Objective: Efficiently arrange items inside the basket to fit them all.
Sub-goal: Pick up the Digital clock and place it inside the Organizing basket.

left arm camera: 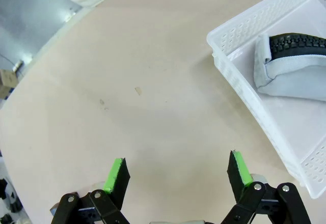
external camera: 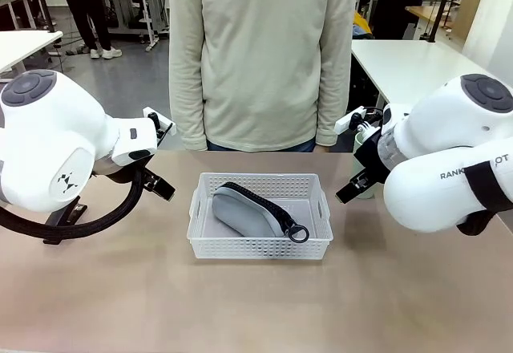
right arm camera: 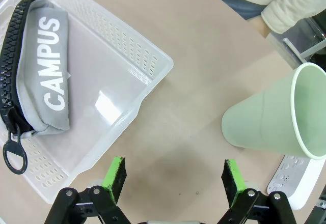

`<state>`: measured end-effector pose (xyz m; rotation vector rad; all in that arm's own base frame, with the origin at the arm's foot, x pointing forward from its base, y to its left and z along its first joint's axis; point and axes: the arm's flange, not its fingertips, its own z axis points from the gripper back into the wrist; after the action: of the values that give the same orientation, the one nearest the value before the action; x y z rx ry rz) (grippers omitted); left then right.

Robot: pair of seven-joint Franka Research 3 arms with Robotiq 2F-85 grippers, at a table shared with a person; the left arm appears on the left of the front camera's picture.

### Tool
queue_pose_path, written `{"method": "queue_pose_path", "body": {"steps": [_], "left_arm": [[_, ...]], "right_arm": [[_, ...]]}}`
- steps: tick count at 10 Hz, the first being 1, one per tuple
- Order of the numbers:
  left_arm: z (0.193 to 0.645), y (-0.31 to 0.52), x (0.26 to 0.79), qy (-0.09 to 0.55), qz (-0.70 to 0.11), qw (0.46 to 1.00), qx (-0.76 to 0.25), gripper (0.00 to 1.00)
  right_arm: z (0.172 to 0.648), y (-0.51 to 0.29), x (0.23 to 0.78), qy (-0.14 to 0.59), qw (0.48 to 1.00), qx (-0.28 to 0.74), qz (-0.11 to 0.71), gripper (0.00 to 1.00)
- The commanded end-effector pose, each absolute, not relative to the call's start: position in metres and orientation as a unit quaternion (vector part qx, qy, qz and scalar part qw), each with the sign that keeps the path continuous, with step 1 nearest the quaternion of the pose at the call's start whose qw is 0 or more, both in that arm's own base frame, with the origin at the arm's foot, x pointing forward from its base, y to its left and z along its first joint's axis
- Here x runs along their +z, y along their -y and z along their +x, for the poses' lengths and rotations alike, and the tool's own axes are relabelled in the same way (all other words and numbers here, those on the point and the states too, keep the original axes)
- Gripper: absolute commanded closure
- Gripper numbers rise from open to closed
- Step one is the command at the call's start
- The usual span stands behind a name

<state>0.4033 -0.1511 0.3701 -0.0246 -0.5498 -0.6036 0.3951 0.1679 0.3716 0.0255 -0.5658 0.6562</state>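
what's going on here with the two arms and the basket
A basket on the table is being packed. The pouch lies inside it; the cup sits out on the table, close to the right tool. Both tools are open and hold nothing. The left tool hangs over bare table beside the basket. A person stands at the far side.

Left wrist view: basket (left arm camera: 254, 23) cut by picture's right edge, so you get two corners only. Grey pouch (left arm camera: 290, 79) inside clipped same way.
Right wrist view: pale green cup (right arm camera: 260, 119) loses rim at right edge. White object (right arm camera: 295, 180) beside it cut by bottom corner; you can't identify it.
Front view: right arm (external camera: 449, 176) blocks your sight of tabletop's right edge.
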Motion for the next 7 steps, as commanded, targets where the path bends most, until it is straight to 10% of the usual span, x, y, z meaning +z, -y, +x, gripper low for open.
{"method": "queue_pose_path", "body": {"steps": [1, 4, 7], "left_arm": [[0.403, 0.151, 0.370, 0.268, -0.012, 0.918, -0.294, 0.00], [0.403, 0.151, 0.370, 0.267, -0.012, 0.918, -0.293, 0.00], [0.365, 0.122, 0.395, 0.141, -0.116, 0.919, -0.350, 0.00]], "right_arm": [[0.395, -0.168, 0.372, 0.274, 0.908, 0.318, 0.013, 0.00], [0.395, -0.168, 0.372, 0.274, 0.908, 0.318, 0.012, 0.00], [0.363, -0.141, 0.408, 0.120, 0.931, 0.339, 0.055, 0.00]]}}
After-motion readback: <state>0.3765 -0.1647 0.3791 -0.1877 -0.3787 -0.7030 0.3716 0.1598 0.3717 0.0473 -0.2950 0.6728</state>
